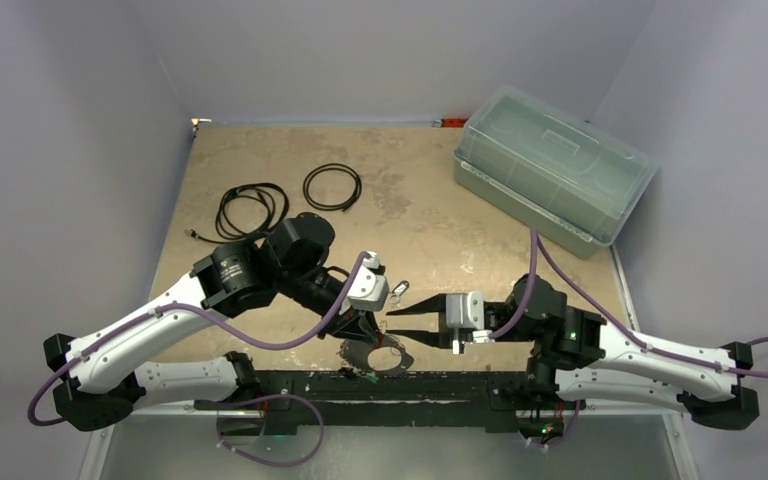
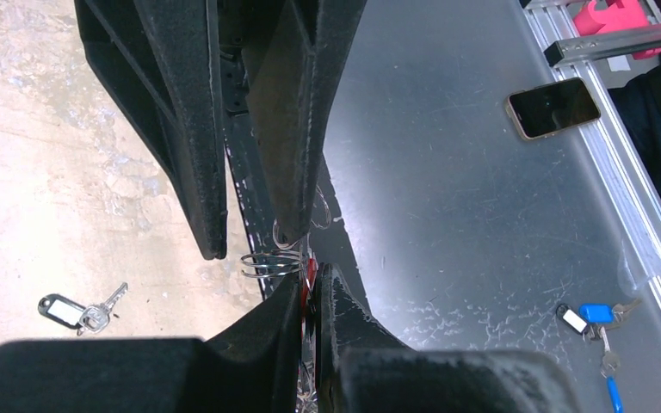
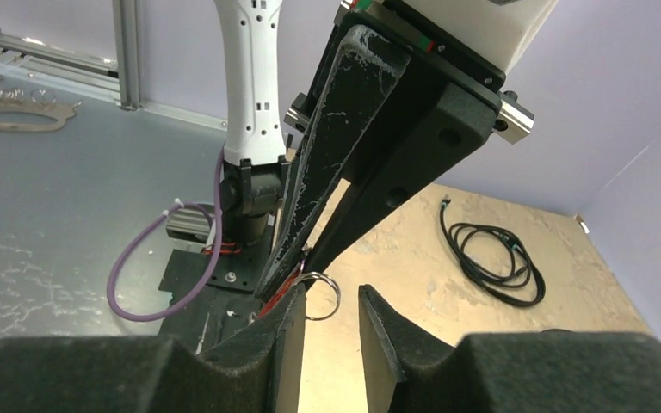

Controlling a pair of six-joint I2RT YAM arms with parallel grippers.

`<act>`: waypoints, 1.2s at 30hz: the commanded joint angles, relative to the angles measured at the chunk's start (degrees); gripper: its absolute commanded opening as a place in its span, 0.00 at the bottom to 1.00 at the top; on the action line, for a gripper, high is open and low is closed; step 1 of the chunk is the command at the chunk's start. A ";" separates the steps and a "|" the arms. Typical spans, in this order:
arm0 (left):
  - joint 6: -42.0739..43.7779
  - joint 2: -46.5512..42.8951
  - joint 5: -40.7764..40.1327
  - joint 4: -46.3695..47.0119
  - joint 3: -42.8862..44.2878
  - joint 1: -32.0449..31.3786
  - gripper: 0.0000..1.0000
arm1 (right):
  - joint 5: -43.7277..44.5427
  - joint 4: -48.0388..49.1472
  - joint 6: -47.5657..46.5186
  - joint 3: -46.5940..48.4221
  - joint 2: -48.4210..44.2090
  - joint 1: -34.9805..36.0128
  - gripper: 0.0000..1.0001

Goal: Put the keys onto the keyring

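From above, the left claw (image 1: 368, 335) hangs over the near edge of the table (image 1: 430, 200). The right claw (image 1: 391, 326) is partly open and points at it. A tagged key (image 1: 398, 290) lies on the table just beyond them.

In the left wrist view, the left claw is pressed together, pinching the keyring (image 2: 271, 262) and a red piece (image 2: 310, 274).

In the right wrist view, the keyring sits between the right claw's parted fingers; I cannot tell whether it touches them.
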 commanded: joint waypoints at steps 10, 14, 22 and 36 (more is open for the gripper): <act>0.25 -0.37 4.40 1.30 1.80 0.08 0.00 | -2.24 2.17 -2.36 0.90 2.68 0.14 0.26; 0.03 -0.20 4.49 1.31 1.43 0.01 0.00 | -3.85 2.71 -2.36 0.93 3.20 0.14 0.23; -0.28 -0.28 4.27 1.23 0.98 -0.21 0.00 | -4.58 2.80 -2.62 1.42 4.09 0.14 0.26; -1.20 -2.84 -3.46 1.21 1.21 -0.45 0.00 | -6.89 6.48 6.07 1.30 5.26 0.14 0.00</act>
